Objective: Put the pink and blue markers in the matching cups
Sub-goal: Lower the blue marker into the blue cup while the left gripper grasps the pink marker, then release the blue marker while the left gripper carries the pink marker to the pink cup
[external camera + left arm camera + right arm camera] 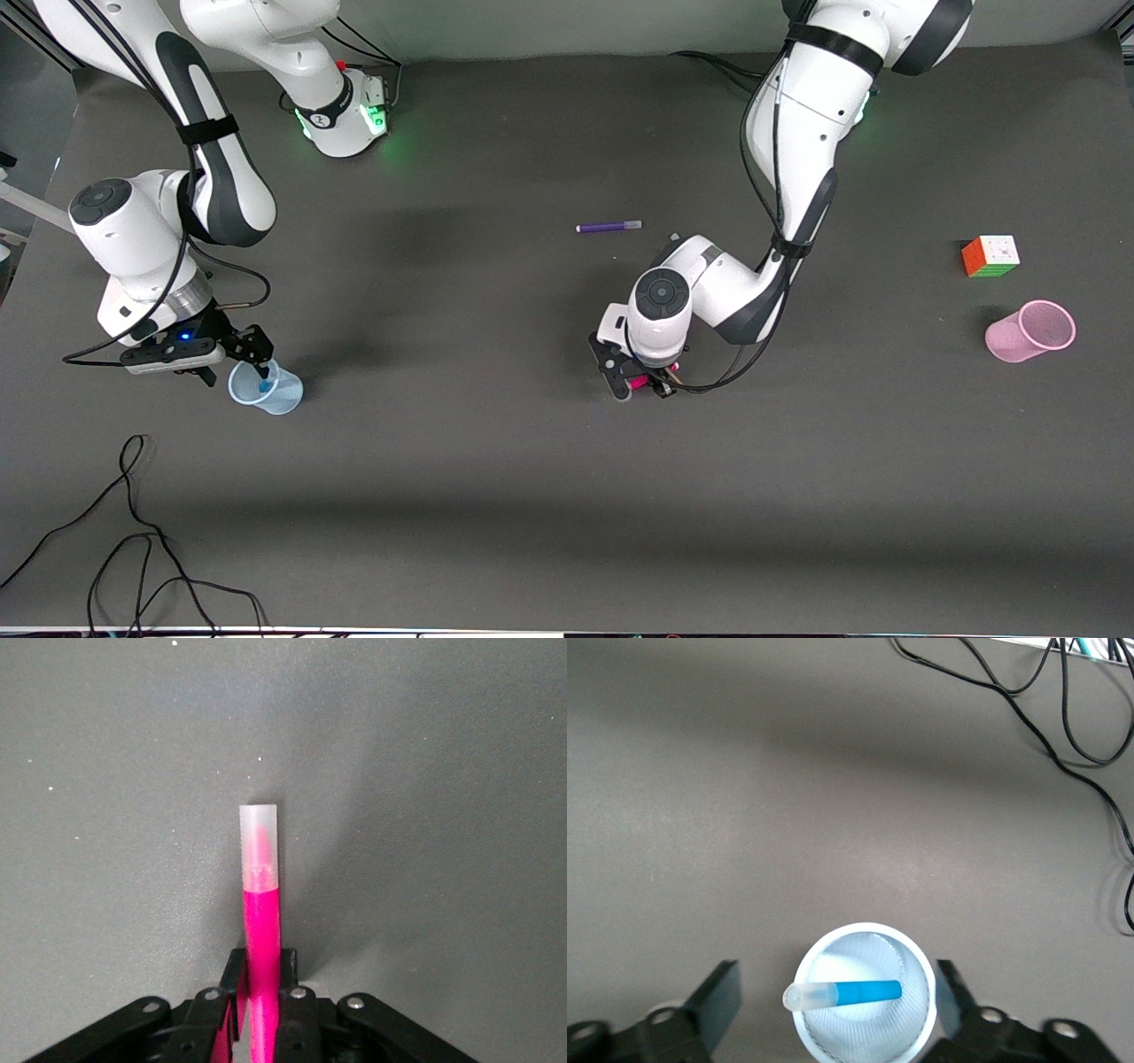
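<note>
our left gripper (644, 386) clamps the pink marker (260, 912) well apart from the pink cup (1032, 330), while our right gripper (237, 359) hangs spread over the blue cup (865, 1003) holding the blue marker (846, 993).

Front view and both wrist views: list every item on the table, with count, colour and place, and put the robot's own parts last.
Blue marker: one, blue with a pale cap, in the blue cup.
Blue cup: one, pale blue, upright, toward the right arm's end of the table.
Pink marker: one, magenta with a paler cap, held in the left gripper.
Pink cup: one, pink, upright, toward the left arm's end.
Purple pen: one, purple, lying flat mid-table, farther from the front camera than the left gripper.
Cube puzzle: one, multicoloured, beside the pink cup, farther from the camera.
Cables: black, loose, near the table's front edge.
Left gripper: shut on the pink marker, low over mid-table.
Right gripper: open, over the blue cup.
</note>
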Controlling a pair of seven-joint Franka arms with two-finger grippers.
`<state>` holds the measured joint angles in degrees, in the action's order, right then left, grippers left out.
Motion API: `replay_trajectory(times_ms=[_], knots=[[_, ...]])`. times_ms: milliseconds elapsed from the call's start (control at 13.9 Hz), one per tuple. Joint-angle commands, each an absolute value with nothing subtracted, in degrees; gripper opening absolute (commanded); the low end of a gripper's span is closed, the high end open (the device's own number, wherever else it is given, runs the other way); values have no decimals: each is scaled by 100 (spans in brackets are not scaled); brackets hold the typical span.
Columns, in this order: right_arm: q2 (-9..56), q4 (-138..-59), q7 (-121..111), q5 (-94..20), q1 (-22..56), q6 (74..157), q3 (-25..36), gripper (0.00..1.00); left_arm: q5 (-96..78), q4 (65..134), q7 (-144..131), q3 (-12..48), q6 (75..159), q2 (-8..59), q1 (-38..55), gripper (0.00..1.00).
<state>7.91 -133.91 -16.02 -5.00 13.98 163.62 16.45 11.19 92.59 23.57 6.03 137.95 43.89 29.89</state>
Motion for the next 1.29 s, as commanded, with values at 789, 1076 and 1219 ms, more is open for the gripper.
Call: replay_trajectory(times_ms=[789,1076,1219], knots=[[703,-9801,-1301,-545,1441,10909,1512,100,1204,8139,2215,458,9668,2014,1671,0],[607,-9747,-671,-536,1433,10496,1302,100,1160,8156,2197,431,9283,1513,1056,0],[449,-9756,-370,-527,1389,10092,1195,100,1125,8191,2197,439,9062,1389,687,0]])
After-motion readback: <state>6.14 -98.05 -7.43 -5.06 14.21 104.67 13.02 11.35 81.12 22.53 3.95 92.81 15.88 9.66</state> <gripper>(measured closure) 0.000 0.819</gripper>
